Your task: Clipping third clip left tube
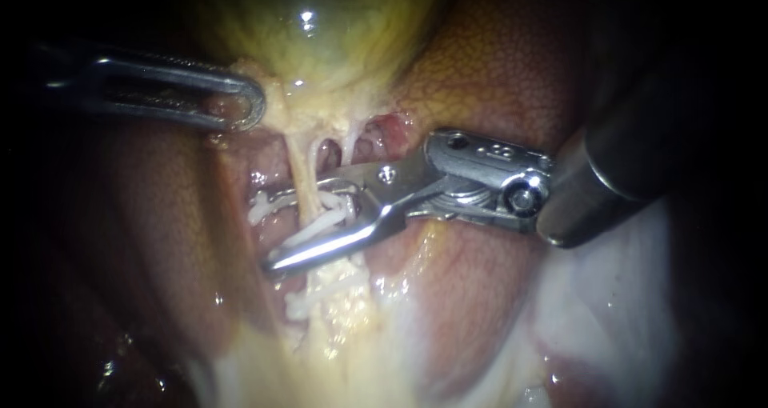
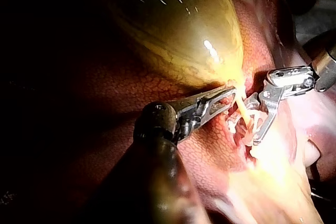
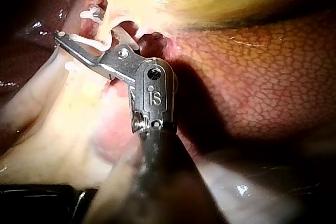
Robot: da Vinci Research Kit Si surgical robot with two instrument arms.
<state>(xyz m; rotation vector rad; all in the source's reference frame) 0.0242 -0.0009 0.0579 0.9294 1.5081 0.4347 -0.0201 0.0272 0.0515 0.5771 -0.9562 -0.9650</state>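
**White clips (image 1: 336, 212) below, left tube (image 1: 302, 176) between parted jaws**

Yellowish and thin, the left tube runs from the neck of the gallbladder (image 1: 320, 32) down to the white clips. Its long axis is nearly upright in the endoscope view. My right instrument (image 1: 288, 228) crosses it from the side. Its hand is released, with the jaws apart and the tube between them, so I judge that closing needs no more reach. My left instrument (image 1: 248, 108) is clenched on the gallbladder neck, just beside the tube. The left wrist view shows the tube as a pale strand entering the gap. The right wrist view hides it behind the near jaw.
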